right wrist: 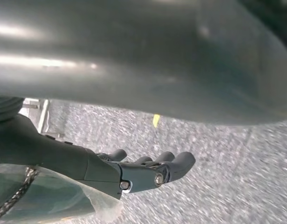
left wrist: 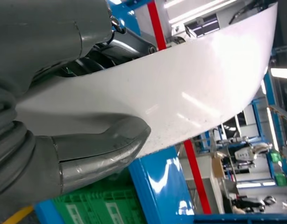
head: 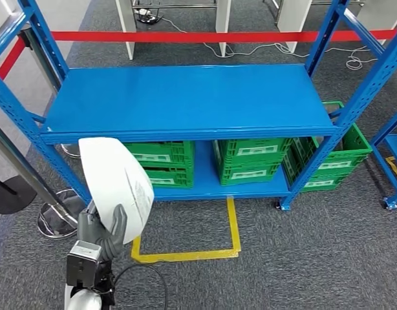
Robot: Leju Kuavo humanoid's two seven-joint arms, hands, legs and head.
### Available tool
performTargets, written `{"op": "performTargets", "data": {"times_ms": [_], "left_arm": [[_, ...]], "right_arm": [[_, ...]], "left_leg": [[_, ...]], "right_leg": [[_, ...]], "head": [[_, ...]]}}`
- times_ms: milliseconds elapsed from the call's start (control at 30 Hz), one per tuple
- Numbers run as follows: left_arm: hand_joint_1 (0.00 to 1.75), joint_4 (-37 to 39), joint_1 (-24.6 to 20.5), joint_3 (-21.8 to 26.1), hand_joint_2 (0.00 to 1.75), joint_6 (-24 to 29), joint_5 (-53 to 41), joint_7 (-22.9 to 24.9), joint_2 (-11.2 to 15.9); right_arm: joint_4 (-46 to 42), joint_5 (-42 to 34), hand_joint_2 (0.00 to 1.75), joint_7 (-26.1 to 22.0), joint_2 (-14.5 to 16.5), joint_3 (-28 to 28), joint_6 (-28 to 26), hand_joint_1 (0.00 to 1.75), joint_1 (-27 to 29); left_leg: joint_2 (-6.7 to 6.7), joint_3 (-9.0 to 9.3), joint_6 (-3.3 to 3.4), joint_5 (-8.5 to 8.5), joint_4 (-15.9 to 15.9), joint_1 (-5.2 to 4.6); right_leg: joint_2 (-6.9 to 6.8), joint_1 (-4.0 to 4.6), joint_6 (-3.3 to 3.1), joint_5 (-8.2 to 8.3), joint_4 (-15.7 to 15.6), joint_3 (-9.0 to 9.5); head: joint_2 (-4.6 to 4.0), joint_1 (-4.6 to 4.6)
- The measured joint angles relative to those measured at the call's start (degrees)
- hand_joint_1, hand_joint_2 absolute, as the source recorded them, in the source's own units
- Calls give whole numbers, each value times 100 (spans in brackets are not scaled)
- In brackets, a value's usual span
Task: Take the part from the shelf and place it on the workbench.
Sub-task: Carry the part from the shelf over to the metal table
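Left hand (head: 105,231): low at the left of the head view, grey fingers wrapped over the lower edge of the part (head: 118,186), clamped on it. Its forearm is cut off by the frame's bottom edge. The part is a thin, white, glossy curved sheet with a rounded outline and faint printed marks too small to read; it stands raised in front of the shelf's left end, hiding a bit of the lower level there. In the left wrist view the thick grey thumb (left wrist: 99,151) presses against the part's smooth white face (left wrist: 191,88).

Shelf (head: 187,100): blue painted metal, perforated uprights, flat bare top deck. Green ribbed plastic crates (head: 250,158) sit on the lower level, partly hidden under the deck. Yellow tape (head: 187,255) marks a rectangle on the grey carpet. A red strap (head: 187,37) runs behind the shelf.

Right hand (right wrist: 149,170): dark fingers extended, lying close together, holding nothing, over blurred grey carpet. A blurred grey surface above it, hard to identify.
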Motion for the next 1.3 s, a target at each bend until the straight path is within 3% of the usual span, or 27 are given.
{"op": "performTargets", "data": {"times_ms": [33,67,100,167,233,300,367,433,500,533,567,600,667,733,800,867,933,1033,1067,1100,1167,1200,1233,1300], "left_arm": [[175,2,4,2,175,6,1,2,1],[175,4,5,3,175,10,1,3,2],[175,7,5,3,175,11,1,4,2],[175,9,6,3,175,11,1,5,2],[175,9,6,3,175,13,1,5,3],[175,8,6,4,175,16,1,8,4],[175,9,11,4,175,18,1,10,5],[175,10,20,4,175,21,-3,14,8],[175,10,25,5,175,39,8,49,11],[175,10,28,7,175,34,49,81,13],[175,10,33,11,175,18,99,110,14],[175,10,38,16,175,-11,150,127,16],[175,10,42,24,175,-68,184,112,26],[175,10,33,25,175,-121,173,87,36],[175,9,25,27,175,-167,144,79,44],[175,8,31,33,175,-192,104,77,52],[175,8,38,38,175,-206,74,78,57],[175,8,56,45,175,-215,-9,101,71],[175,8,72,47,175,-214,-51,118,81],[175,8,92,48,175,-209,-88,136,94],[175,8,131,49,175,-192,-148,166,116],[175,7,143,49,175,-180,-178,174,126],[175,5,150,48,175,-171,-206,181,136],[175,0,167,47,175,-153,-246,193,151]], "right_arm": [[1,-4,0,0,-13,0,6,0,6],[2,-6,0,0,-22,0,9,0,9],[3,-8,0,0,-31,0,11,0,13],[3,-9,0,-1,-51,0,12,0,11],[3,-9,0,-3,-64,0,12,0,-3],[3,-10,0,-4,-65,0,12,0,-10],[10,-11,0,-3,-67,-1,13,0,1],[19,-4,0,-1,-71,-2,21,0,9],[21,13,0,-5,-74,0,41,0,12],[21,27,0,-15,-74,1,51,0,17],[21,43,0,-30,-74,2,55,0,24],[21,65,0,-48,-74,4,56,0,36],[21,107,0,-77,-74,11,62,0,57],[22,137,0,-91,-74,28,78,0,66],[26,169,0,-101,-74,44,91,0,60],[27,196,0,-105,-75,57,96,0,42],[27,208,0,-108,-78,79,96,0,36],[27,222,0,-139,-80,104,91,0,52],[27,229,0,-150,-80,110,90,0,58],[27,237,0,-157,-80,118,90,0,64],[27,257,0,-160,-81,132,88,0,68],[28,271,0,-161,-90,137,88,0,70],[31,286,0,-162,-99,142,88,0,72],[37,312,0,-168,-115,150,90,0,72]], "left_leg": [[1,-74,-2,55,8,-3],[2,-152,-9,110,19,-5],[3,-228,-20,159,36,-4],[2,-365,-56,243,83,-1],[1,-459,-113,311,137,-16],[4,-500,-180,386,156,-29],[0,-527,-249,398,175,-15],[-9,-615,-313,52,441,0],[-13,-770,-357,-522,1113,11],[-13,-829,-370,-693,1472,13],[-13,-837,-376,-725,1712,14],[-12,-767,-375,-642,1758,14],[31,-340,-346,-324,1191,12],[179,149,-293,-175,377,-19],[250,293,-235,-197,39,-53],[166,242,-151,-180,-19,-41],[75,189,-54,-112,-56,-16],[-56,77,9,-19,-52,-29],[-107,43,12,4,-45,-40],[-165,15,10,23,-35,-52],[-287,-15,0,45,-12,-69],[-342,-28,-11,51,1,-75],[-400,-51,-26,58,24,-78],[-511,-126,-88,93,57,-64]], "right_leg": [[0,-9,22,-119,317,-64],[-1,-19,40,-104,492,-58],[-1,-30,52,27,470,40],[-2,-56,56,354,-137,525],[2,-57,33,391,-936,1072],[10,-39,-22,308,-1273,1234],[-2,-44,-119,358,-1291,1140],[-28,-56,-223,455,-1301,1050],[-43,-51,-273,548,-1296,952],[-57,-47,-279,593,-1290,903],[-76,-43,-280,636,-1281,857],[-102,-40,-277,672,-1269,812],[-174,-35,-262,714,-1238,743],[-265,-10,-230,728,-1201,714],[-363,12,-176,754,-1174,684],[-427,13,-111,759,-1152,645],[-289,5,-52,545,-899,511],[-50,-4,-13,-43,168,66],[-31,-4,-13,-115,417,-25],[-16,-4,-22,-75,456,-15],[74,-1,-73,274,-123,330],[227,-4,-114,428,-534,558],[370,-11,-145,530,-885,755],[540,-10,-185,545,-1172,909]], "head": [[0,-1],[0,-1],[0,1],[0,1],[0,-3],[0,-9],[0,-9],[0,-22],[0,-37],[0,-40],[0,-39],[0,-40],[0,-39],[0,-36],[0,-37],[0,-42],[0,-29],[0,-15],[0,-16],[0,-16],[0,-16],[0,-20],[0,-22],[0,-26]]}}
